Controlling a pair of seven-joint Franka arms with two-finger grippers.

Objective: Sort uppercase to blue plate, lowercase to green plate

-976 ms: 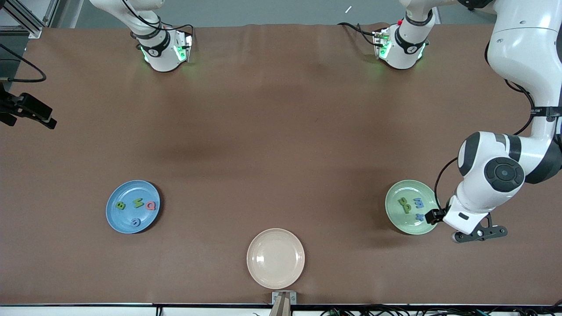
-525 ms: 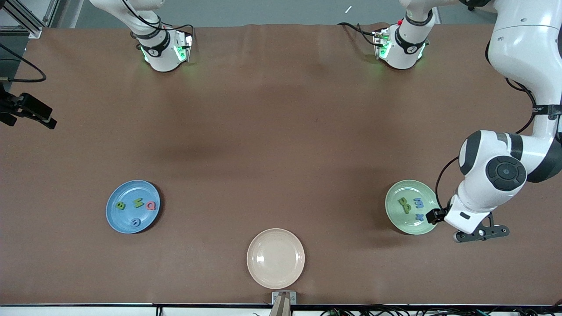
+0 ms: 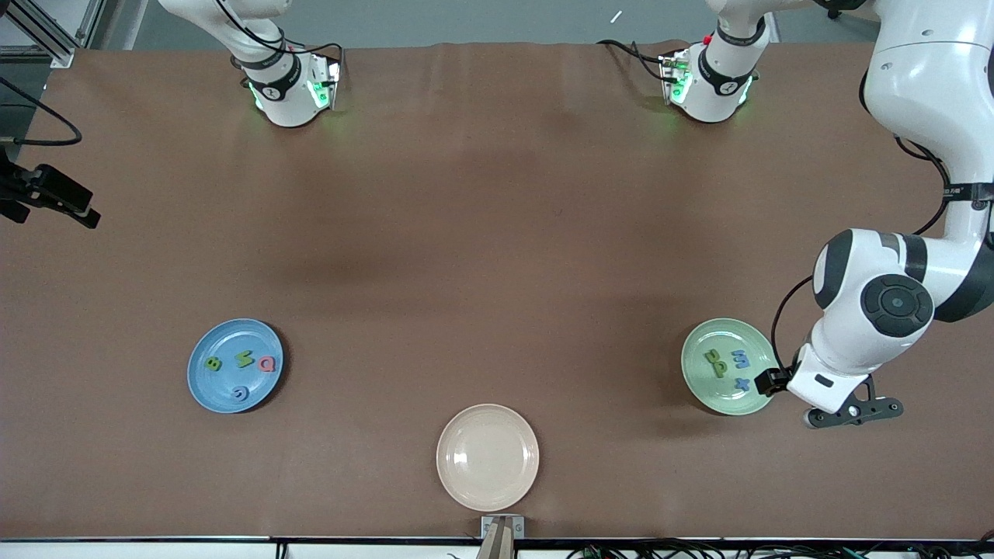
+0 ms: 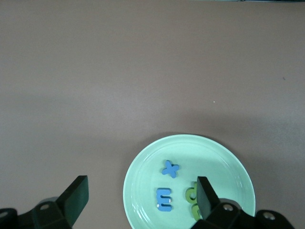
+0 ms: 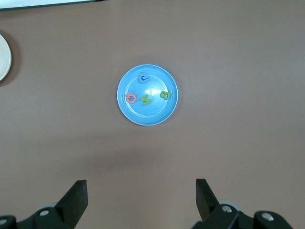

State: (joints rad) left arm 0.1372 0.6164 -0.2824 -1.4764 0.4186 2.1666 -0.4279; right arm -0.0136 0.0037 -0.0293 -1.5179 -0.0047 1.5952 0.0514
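Observation:
The blue plate (image 3: 203, 387) holds the uppercase letters: green B (image 3: 212, 363), green N (image 3: 245, 359), pinkish-red Q (image 3: 268, 363) and a blue C-like letter (image 3: 241, 393). The green plate (image 3: 703, 388) holds the lowercase letters: green n/u (image 3: 712, 355), green p (image 3: 719, 367), blue m (image 3: 740, 358) and blue x (image 3: 742, 382). My left gripper (image 3: 817, 386) is open and empty above the green plate's rim at the left arm's end. In the left wrist view one finger (image 4: 204, 196) partly hides the green letters (image 4: 191, 194). My right gripper (image 5: 140, 198) is open and empty, high over bare table beside the blue plate (image 5: 157, 112).
An empty beige plate (image 3: 488, 456) sits at the table's front edge, between the two other plates. The two arm bases (image 3: 287, 89) stand along the table's edge farthest from the front camera. Brown tabletop spreads between the plates.
My left hand has stayed over the green plate's rim. The letters and plates have not moved.

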